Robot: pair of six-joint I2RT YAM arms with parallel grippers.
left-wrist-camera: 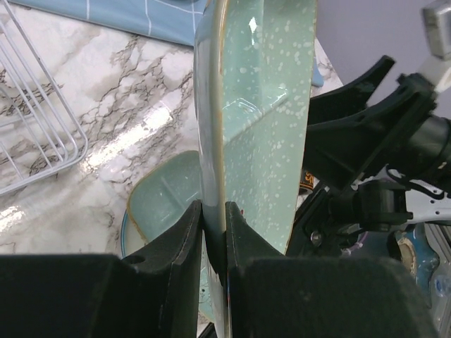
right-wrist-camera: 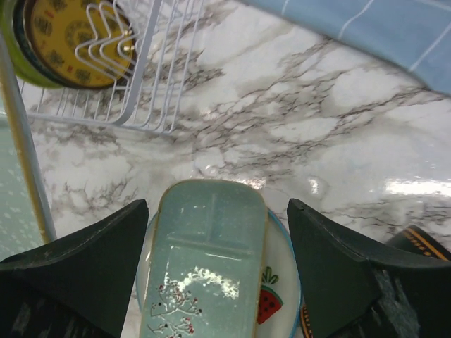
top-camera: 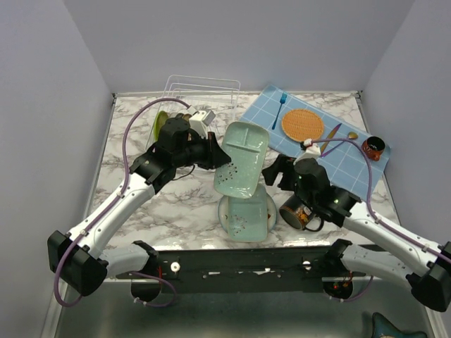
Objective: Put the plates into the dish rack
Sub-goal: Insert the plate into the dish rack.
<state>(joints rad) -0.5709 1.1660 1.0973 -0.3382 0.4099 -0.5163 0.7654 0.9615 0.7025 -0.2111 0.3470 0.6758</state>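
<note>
A marble table (top-camera: 176, 204) is ringed by pale purple walls (top-camera: 42, 84). A mint-green plate (top-camera: 242, 158) is pinched by the left gripper (left-wrist-camera: 213, 232) at centre frame. The right gripper (right-wrist-camera: 218, 208) is held with jaws spread. The dish rack (top-camera: 201, 88), upper left, is half hidden.

The mint-green plate (top-camera: 242, 160) is speckled white (brown-rimmed); the rack (top-camera: 201, 91) is white.

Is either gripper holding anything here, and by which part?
The left gripper pinches the raised mint plate by its rim. The right gripper is open and holds nothing.
</note>
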